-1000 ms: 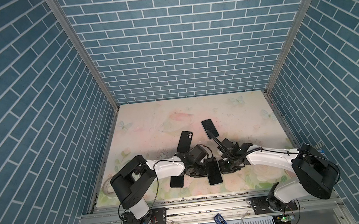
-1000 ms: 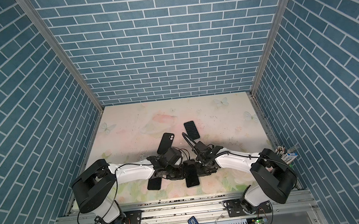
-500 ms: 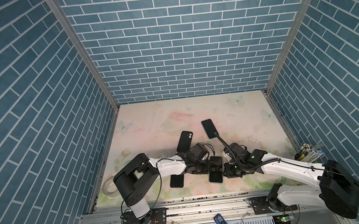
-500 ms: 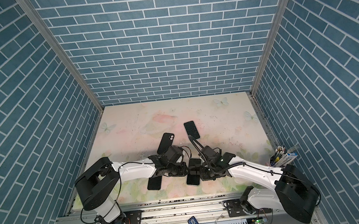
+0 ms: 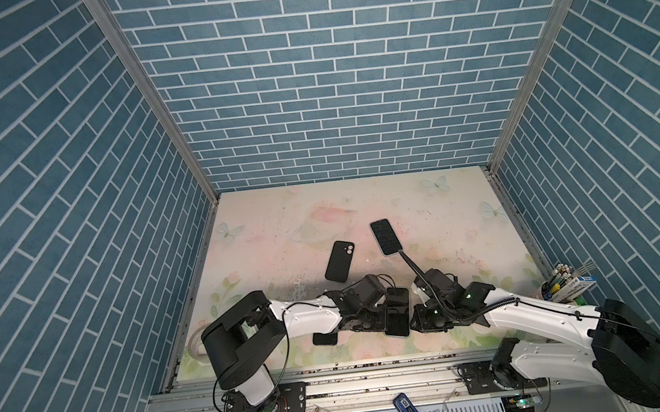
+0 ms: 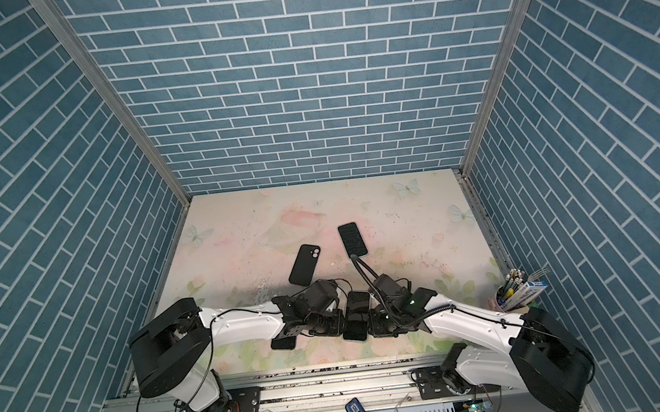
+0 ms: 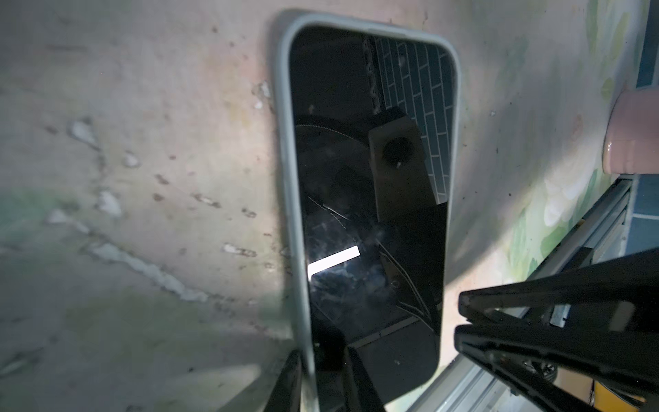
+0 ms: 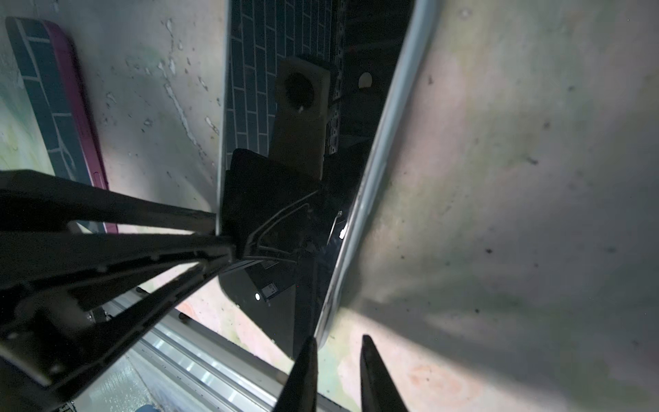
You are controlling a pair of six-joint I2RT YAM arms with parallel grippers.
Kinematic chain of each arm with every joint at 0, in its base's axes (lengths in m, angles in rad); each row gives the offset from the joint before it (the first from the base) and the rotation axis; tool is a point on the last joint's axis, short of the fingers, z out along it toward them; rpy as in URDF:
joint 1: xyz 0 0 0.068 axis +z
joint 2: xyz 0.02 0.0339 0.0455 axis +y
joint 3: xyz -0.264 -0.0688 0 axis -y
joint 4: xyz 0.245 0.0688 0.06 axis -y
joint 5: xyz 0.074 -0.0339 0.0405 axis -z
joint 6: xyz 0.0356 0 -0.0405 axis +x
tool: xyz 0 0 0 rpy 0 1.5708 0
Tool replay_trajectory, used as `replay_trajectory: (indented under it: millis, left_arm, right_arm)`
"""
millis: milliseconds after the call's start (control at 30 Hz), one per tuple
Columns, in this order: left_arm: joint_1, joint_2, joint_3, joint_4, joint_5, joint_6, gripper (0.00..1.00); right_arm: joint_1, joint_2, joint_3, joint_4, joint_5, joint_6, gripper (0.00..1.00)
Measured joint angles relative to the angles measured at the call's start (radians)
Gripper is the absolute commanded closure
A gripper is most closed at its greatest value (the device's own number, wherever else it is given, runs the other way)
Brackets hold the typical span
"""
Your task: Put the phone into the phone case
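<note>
Phone [image 5: 397,312]: sits screen up in the pale phone case [image 7: 290,178], near the front edge of the counter [image 5: 280,229], right in the middle between the two arms. The screen is dark and just mirrors the brick walls.
Seating: the rim hugs the top end and one long side in the left wrist view. Along the other long side I honestly can't tell if it's all the way in.
Left hand [image 7: 313,356]: fingers a little apart astride one long edge of the phone case near a corner, one finger over the screen and the other outside the rim.
Right hand [image 8: 337,342]: at the opposite long edge, fingers a little apart with bare counter showing between them, gripping nothing. One fingertip is right at the rim's corner; touching or not, can't tell.
Black case [image 5: 339,261]: flat on the counter farther back, camera cutout at its far end, well apart from both hands.
Second phone [image 5: 386,236]: screen up, just beside the Black case, toward the right.
Third phone [image 5: 325,338]: dark, partly under the left arm. It shows a magenta edge in the right wrist view.
Pen cup [image 6: 506,304]: at the right edge of the counter near the front, full of pens.
</note>
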State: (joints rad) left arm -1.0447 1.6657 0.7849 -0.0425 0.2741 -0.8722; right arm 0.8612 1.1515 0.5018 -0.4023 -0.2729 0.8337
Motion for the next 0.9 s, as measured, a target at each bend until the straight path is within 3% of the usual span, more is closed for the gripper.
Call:
replay_trajectory:
  millis: [333,900]
  left_arm:
    - [-0.037,0.051,0.046,0.026,0.008,-0.021,0.77]
    - [-0.068,0.042,0.035,0.027,-0.002,-0.035,0.76]
  right_arm:
    - [0.001,-0.057,0.017,-0.099,0.06,-0.012,0.75]
    - [0.001,-0.031,0.019,-0.133,0.064,-0.023,0.82]
